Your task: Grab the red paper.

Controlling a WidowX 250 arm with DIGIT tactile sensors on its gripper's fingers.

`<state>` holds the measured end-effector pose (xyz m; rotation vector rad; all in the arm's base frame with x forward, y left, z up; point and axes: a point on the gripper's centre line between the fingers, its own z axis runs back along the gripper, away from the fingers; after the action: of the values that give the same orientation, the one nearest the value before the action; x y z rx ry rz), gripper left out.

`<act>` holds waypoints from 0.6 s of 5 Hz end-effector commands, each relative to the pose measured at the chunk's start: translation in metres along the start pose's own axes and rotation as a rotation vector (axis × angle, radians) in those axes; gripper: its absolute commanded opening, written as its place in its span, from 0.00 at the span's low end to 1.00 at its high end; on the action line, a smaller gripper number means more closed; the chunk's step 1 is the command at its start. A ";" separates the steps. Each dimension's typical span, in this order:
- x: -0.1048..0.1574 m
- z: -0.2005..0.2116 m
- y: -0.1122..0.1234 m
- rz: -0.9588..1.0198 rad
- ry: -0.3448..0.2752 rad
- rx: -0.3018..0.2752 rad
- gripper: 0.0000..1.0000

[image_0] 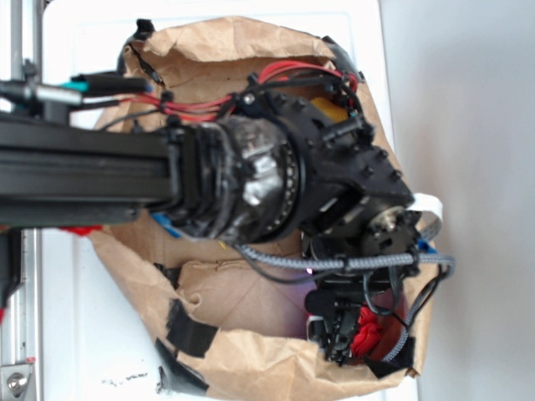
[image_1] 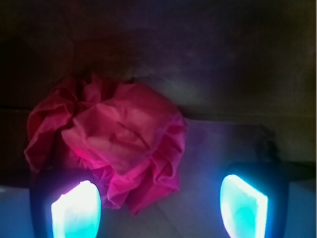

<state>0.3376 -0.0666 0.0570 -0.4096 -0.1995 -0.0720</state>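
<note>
The red paper (image_1: 114,144) is a crumpled bright red wad lying on brown paper, seen in the wrist view just ahead of the fingers and left of centre. Its lower edge reaches in between the two glowing pads (image_1: 77,210), close to the left one. My gripper (image_1: 158,206) is open, with a wide gap and nothing held. In the exterior view the gripper (image_0: 355,330) points down into the brown paper bag at the lower right, and the red paper (image_0: 369,332) shows beside its fingers, partly hidden by them and by cables.
The brown paper bag (image_0: 251,351) lies open on a white surface, its walls around the gripper. Black tape patches (image_0: 191,327) sit on its lower flap. A yellow thing (image_0: 328,109) shows behind the arm. The black arm (image_0: 100,180) spans the left half.
</note>
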 end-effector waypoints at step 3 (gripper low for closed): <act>-0.009 0.106 0.048 -0.075 -0.257 0.068 1.00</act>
<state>0.3126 0.0094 0.1203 -0.3658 -0.4216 -0.0845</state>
